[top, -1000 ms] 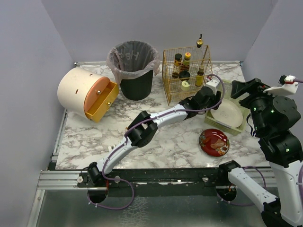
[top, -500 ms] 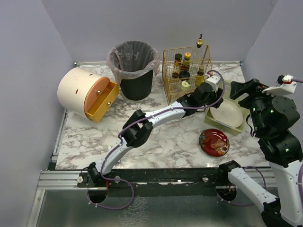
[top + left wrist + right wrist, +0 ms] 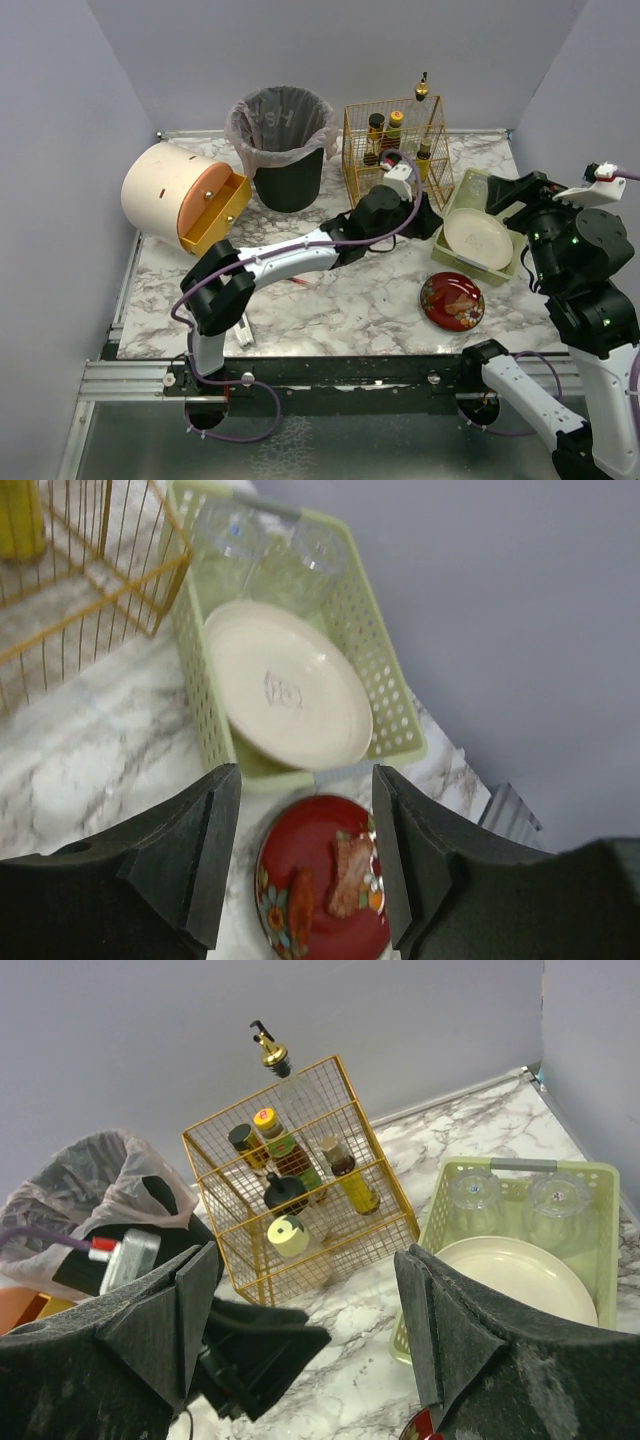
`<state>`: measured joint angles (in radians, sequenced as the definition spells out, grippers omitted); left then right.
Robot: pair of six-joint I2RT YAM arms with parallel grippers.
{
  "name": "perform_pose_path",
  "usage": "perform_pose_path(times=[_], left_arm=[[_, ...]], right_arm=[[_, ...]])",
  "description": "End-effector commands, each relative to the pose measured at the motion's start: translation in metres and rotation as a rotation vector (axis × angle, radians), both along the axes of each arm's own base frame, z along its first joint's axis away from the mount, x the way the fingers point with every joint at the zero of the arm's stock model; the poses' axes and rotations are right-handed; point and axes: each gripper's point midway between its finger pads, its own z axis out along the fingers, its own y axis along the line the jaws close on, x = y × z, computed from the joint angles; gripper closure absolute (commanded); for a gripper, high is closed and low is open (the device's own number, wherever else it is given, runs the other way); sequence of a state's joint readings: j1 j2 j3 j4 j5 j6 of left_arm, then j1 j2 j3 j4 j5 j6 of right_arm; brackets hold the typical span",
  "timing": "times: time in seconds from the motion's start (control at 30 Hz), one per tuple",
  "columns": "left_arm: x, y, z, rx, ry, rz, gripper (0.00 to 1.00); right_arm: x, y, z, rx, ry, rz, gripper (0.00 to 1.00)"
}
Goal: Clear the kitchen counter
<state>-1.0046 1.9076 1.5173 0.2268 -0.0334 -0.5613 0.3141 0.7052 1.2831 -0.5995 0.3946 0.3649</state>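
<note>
The kitchen counter (image 3: 350, 300) is white marble with grey veins. A red plate (image 3: 452, 301) with food scraps lies on it at the near right. In the left wrist view the red plate (image 3: 320, 900) shows between my fingers, well below them. My left gripper (image 3: 428, 222) is open and empty, between the gold wire rack (image 3: 395, 150) and the green basket (image 3: 505, 262). The basket (image 3: 395, 715) holds a white plate (image 3: 290, 685) and two glasses (image 3: 230, 540). My right gripper (image 3: 500, 195) is open and empty, raised over the basket's right side.
A lined black bin (image 3: 285, 145) stands at the back. A cream drum with an open orange drawer (image 3: 215, 215) stands at the back left. The rack (image 3: 300, 1200) holds several bottles. A pale utensil (image 3: 243, 333) lies near the counter's front left edge.
My left arm has drawn back left from the basket, its elbow swinging left and down. The utensil at the front left has come into view. The right arm has barely moved.
</note>
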Motion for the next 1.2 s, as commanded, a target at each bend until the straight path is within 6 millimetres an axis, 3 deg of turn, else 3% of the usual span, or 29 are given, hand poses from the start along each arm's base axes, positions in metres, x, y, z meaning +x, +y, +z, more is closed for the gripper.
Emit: perform_pose_path(times=[0.0,0.2,0.63,0.77,1.17], left_arm=[[-0.031,0.019,-0.042,-0.046,0.205,0.005,0.39],[-0.059,0.030,-0.094,-0.004,0.337,-0.030,0.38],[-0.088,0.012,-0.173,0.071,0.479,-0.176,0.33],[-0.092,0.011,-0.192,0.098,0.507,-0.190,0.33],[-0.104,0.001,-0.217,0.139,0.554,-0.235,0.36]], right_arm=[[-0.002,0.003,-0.002,-0.006,-0.007,0.022,0.22],[-0.002,0.003,-0.006,0.000,0.001,0.023,0.22],[0.001,0.007,-0.014,-0.007,0.027,0.038,0.22],[0.002,0.007,-0.016,-0.012,0.033,0.036,0.22],[0.005,0.008,-0.020,-0.016,0.041,0.040,0.22]])
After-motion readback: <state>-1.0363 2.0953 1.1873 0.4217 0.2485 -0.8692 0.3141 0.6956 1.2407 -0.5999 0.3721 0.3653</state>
